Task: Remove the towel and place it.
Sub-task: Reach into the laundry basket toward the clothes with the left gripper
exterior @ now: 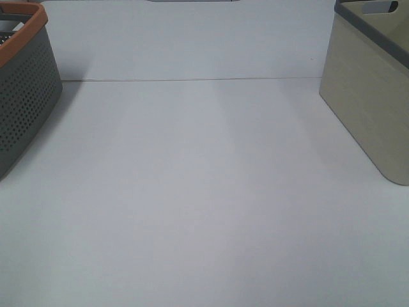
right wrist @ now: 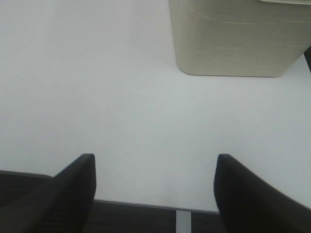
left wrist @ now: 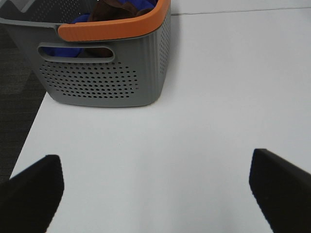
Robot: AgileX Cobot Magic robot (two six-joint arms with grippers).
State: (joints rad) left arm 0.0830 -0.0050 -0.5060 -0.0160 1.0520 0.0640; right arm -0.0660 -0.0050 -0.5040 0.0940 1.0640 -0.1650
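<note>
- Firstly, the towel [left wrist: 114, 9] lay inside the grey basket [left wrist: 97, 80], beside a blue cloth [left wrist: 146, 5].
- Left gripper [left wrist: 155, 194] stood spread wide, near the grey basket, empty.
- Right gripper [right wrist: 155, 194] likewise spread, empty.

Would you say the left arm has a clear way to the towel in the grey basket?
Probably yes: the left gripper, jaws open, faces the grey basket with only bare table between, and the towel shows at its open top. It must come in over the orange rim.
</note>
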